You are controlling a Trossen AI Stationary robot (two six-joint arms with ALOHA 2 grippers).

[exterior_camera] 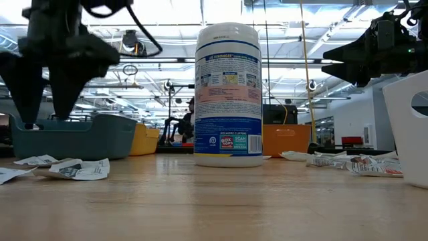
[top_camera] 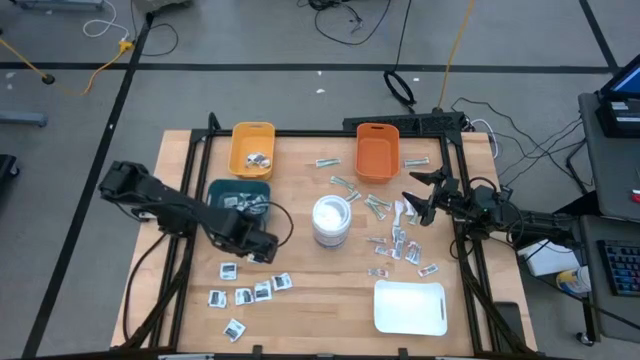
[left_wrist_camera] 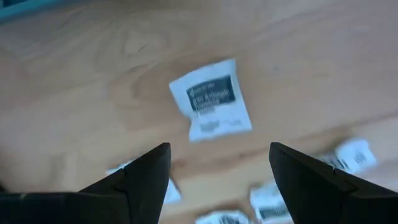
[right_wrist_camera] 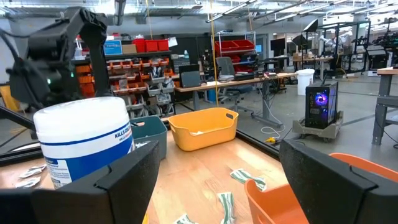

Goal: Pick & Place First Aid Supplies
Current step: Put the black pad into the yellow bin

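Left wrist view: my left jaws [left_wrist_camera: 219,163] hang open and empty, a white dark-centred packet [left_wrist_camera: 211,99] on the desk [left_wrist_camera: 74,93] just ahead between them. Likely light, limp, slippery; pinch its edges.

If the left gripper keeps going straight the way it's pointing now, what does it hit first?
Most likely the white packet with a dark label, lying flat on the wooden table. The left gripper points down at it, open, with nothing in between. Height above the table is unclear.
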